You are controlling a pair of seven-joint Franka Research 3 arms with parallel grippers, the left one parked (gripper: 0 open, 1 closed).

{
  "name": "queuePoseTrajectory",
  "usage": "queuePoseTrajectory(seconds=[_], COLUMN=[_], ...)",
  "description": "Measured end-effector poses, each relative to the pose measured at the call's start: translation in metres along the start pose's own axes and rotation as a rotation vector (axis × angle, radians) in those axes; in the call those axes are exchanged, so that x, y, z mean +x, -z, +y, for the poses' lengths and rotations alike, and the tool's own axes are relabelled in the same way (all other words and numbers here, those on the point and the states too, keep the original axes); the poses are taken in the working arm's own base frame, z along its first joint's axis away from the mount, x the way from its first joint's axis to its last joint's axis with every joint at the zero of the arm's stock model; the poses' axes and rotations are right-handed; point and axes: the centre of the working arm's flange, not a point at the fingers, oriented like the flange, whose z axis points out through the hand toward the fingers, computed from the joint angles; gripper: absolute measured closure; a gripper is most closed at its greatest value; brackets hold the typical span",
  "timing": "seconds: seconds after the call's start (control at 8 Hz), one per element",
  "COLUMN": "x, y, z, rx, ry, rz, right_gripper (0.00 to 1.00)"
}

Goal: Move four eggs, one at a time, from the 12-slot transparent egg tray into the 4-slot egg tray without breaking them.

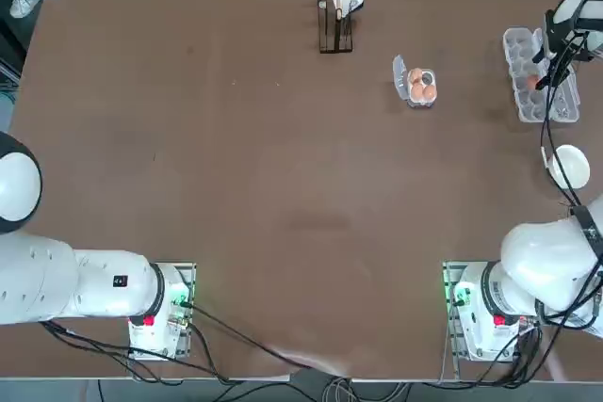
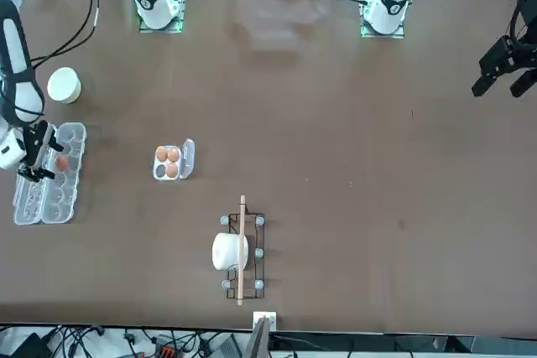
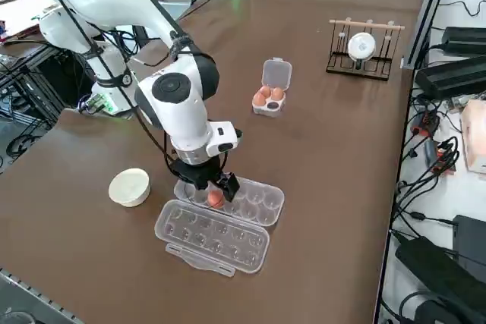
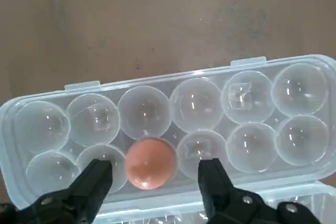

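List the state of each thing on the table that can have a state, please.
Long clear plastic 12-slot egg tray: lid open, one brown egg left inside.
Small square clear 4-slot egg tray: lid open, three eggs, one cup free.
Right gripper: open, above the last egg.
Round white bowl: upright.

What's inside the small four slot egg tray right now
The 4-slot egg tray holds three eggs; its fourth cup looks empty. The right gripper is open above the 12-slot transparent egg tray.
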Motion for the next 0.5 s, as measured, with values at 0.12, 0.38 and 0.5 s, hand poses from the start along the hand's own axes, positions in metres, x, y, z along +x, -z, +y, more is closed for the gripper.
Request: queuePoseTrajectory(seconds=[0.12,0.38,0.5], x=[0.000,0.000,0.000], y=[-0.001,-0.008,-0.013], z=[0.000,-0.002,-0.002], rx=[0.003,0.014,0.020], ry=[0.002,0.006,0.006], rz=[0.001,0.006,0.009], right_gripper=[0.00,0.01,0.02])
